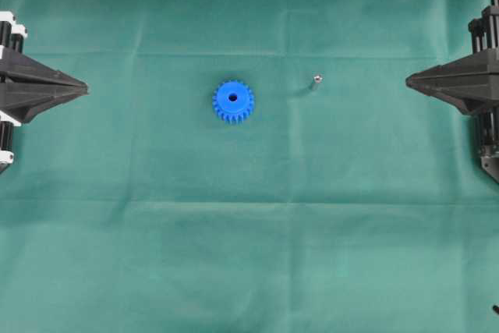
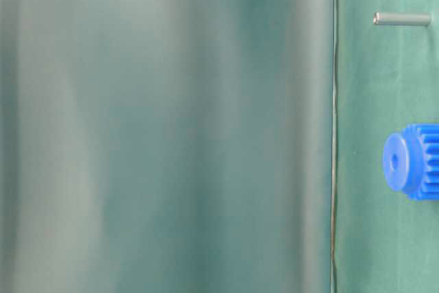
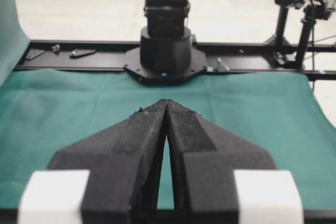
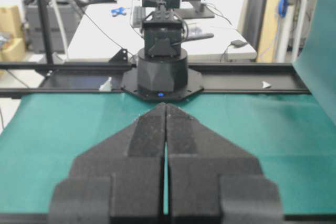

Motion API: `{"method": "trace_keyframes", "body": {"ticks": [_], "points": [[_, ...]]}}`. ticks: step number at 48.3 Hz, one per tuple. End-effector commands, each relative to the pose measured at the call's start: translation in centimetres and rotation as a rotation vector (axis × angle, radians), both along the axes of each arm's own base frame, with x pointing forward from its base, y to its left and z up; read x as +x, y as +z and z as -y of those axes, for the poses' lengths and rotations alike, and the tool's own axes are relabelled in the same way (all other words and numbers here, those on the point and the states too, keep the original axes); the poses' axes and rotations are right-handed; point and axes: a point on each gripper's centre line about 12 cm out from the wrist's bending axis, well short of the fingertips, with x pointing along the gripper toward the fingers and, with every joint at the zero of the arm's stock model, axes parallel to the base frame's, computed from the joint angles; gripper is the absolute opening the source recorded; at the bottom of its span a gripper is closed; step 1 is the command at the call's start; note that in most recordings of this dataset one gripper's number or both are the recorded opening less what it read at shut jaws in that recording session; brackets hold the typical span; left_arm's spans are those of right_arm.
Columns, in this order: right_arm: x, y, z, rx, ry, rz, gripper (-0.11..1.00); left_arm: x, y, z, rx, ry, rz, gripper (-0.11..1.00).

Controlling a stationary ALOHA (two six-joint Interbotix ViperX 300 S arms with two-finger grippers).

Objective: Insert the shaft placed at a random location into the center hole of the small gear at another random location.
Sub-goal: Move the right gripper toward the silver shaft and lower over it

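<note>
A wide green cloth [image 1: 249, 255] covers the table, and its near half shows only creases. Farther in, near the middle of the overhead view, the small gear [image 1: 233, 100], a bright blue plastic spur gear with many small teeth round its rim, lies flat on the cloth with its dark round center hole [image 1: 232, 97] facing up. Just to its right, apart from it, stands the shaft [image 1: 316, 80], a tiny silvery-grey metal pin, upright on the cloth as the side-on table-level view shows [image 2: 402, 18].

At about the same depth, the left gripper [image 1: 84, 87] points in from the left edge and the right gripper [image 1: 408, 80] from the right edge, both well apart from gear and pin. Each wrist view shows its black wedge-shaped fingers pressed together at the tips, with nothing between them [image 3: 166, 102] [image 4: 165, 105]. Beyond each gripper, across the cloth, stands the other arm's black round base [image 3: 165, 51].
</note>
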Motion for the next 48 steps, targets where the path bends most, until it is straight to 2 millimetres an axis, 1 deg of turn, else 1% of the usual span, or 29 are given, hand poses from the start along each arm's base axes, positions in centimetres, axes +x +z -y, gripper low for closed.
{"method": "trace_keyframes", "body": {"ticks": [1,11,24,27,30,35,37,41,42,43,46,48], "points": [[0.4,-0.1,0.2,0.006,-0.007,-0.017,0.01,0.5,0.6,0.0,0.017,0.000,-0.006,0.00],[1.6,-1.4,1.7,0.038,-0.078,-0.110,0.01,0.4,0.5,-0.1,0.009,0.003,-0.017,0.00],[3.4,-4.9,3.3,0.053,-0.141,-0.252,0.02,0.4,0.4,-0.1,0.004,0.003,-0.022,0.00],[4.0,-5.9,3.5,0.056,-0.148,-0.284,0.11,0.4,0.4,-0.1,0.004,0.003,-0.022,0.00],[4.6,-6.9,3.7,0.059,-0.155,-0.316,0.25,0.4,0.4,-0.1,0.003,0.002,-0.023,0.00],[5.5,-8.8,4.2,0.055,-0.168,-0.371,0.55,0.4,0.4,-0.1,0.003,0.002,-0.023,0.00],[5.9,-9.8,4.4,0.049,-0.171,-0.397,0.70,0.4,0.4,-0.1,0.003,0.002,-0.022,0.00],[6.4,-11.3,4.8,0.047,-0.182,-0.421,0.89,0.4,0.4,-0.1,0.003,0.002,-0.022,0.00],[6.5,-11.6,4.9,0.046,-0.185,-0.426,0.92,0.4,0.4,-0.1,0.003,0.002,-0.022,0.00],[6.6,-11.9,5.0,0.046,-0.188,-0.431,0.92,0.4,0.4,-0.1,0.001,0.003,-0.023,0.00],[6.9,-12.8,5.4,0.048,-0.197,-0.440,0.88,0.4,0.4,-0.1,0.003,0.002,-0.022,0.00],[7.1,-13.5,5.7,0.051,-0.207,-0.447,0.88,0.4,0.5,-0.1,0.003,0.002,-0.018,0.00]]}}
